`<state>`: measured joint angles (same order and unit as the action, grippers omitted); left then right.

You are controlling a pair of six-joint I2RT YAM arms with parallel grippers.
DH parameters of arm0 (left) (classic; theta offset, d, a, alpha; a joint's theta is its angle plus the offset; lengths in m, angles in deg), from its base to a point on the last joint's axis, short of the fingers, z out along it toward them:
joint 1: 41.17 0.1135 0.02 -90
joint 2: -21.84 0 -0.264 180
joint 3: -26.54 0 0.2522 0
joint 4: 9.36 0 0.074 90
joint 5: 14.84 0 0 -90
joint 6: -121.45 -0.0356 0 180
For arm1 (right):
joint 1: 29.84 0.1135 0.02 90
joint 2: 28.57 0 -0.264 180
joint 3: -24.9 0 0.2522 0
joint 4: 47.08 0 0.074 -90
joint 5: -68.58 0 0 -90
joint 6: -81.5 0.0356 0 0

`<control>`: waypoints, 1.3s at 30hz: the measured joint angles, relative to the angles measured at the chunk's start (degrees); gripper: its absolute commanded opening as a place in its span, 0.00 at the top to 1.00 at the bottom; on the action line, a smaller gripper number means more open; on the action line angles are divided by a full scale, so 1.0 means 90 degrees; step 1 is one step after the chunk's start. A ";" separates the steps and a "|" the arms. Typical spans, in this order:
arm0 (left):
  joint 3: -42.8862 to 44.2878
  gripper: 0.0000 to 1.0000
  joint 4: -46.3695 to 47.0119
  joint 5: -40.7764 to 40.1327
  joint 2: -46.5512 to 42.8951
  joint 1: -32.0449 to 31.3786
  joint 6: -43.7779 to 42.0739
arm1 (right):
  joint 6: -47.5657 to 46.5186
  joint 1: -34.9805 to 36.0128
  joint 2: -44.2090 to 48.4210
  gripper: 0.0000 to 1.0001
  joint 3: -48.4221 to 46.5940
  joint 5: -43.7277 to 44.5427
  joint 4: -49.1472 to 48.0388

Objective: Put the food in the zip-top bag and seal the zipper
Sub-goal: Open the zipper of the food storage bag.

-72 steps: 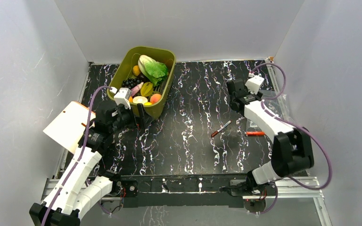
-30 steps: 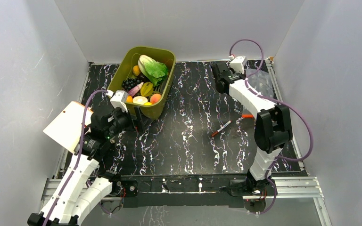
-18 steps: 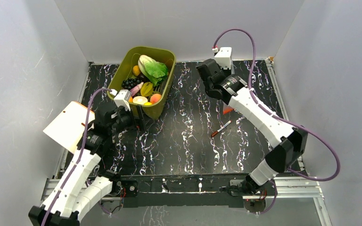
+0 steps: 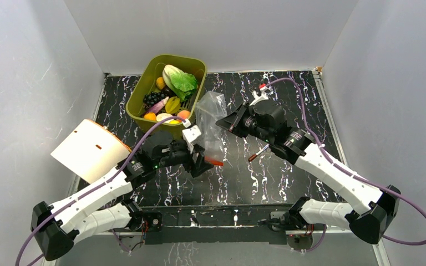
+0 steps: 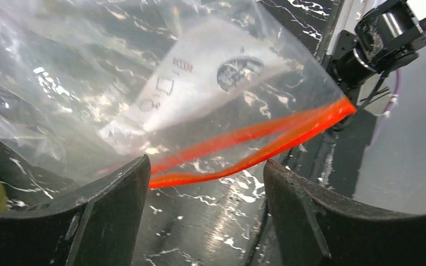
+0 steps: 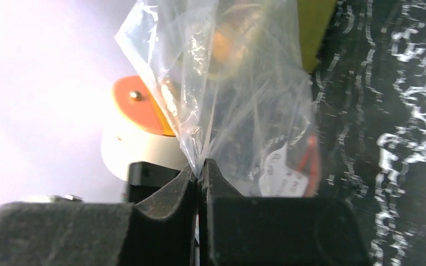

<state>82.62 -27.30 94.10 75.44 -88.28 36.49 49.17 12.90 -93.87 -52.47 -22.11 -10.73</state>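
Pinches a thin fold of the clear zip-top bag (image 6: 255,111) in the right gripper (image 6: 199,166), jaws pressed flat together with nothing but film between them. Holds the bag up off the black marbled table (image 4: 227,183), crumpled and hanging from the fingertips, mouth end lowest. Straight ahead of that gripper, through the plastic: a white printed label (image 6: 280,169), a strip of red-orange and a blurred orange shape. Just beyond the bag, up and to the right in the wrist view: the olive-green bin (image 6: 313,27).

Spreads the left gripper (image 5: 206,194) fairly wide, dark fingers (image 5: 116,216) well apart and closed on nothing. Between those fingers, just ahead of the tips: the red-orange zipper (image 5: 255,138), sagging in two lines slightly parted in the middle. One end close against the left finger, contact there impossible to tell.

Beyond the left gripper and off to its left, inside the bin: the food (image 4: 172,104), with a leafy green-white cabbage (image 4: 180,80), a dark grape cluster (image 4: 154,98), and yellow and orange pieces. Behind the right gripper, flat on the table beside its wrist: a small red-and-white stick (image 4: 260,151).
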 measured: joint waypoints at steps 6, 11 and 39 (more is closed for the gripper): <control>-0.0491 0.25 0.0500 -0.0199 -0.0454 -0.0155 -0.0962 | 0.0838 0.0000 0.0243 1.00 0.0012 0.0007 -0.0561; -0.0736 0.26 0.0736 -0.0454 -0.0641 -0.0165 -0.1474 | 0.1088 0.0000 0.0245 1.00 0.0012 0.0005 -0.0678; -0.0748 1.00 0.1054 -0.0636 -0.0712 -0.0168 -0.2089 | 0.0369 -0.0002 0.0134 0.43 0.0418 -0.0080 -0.0988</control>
<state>75.89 -17.82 88.37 69.04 -89.79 17.69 52.49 12.88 -92.67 -48.71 -22.83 -19.62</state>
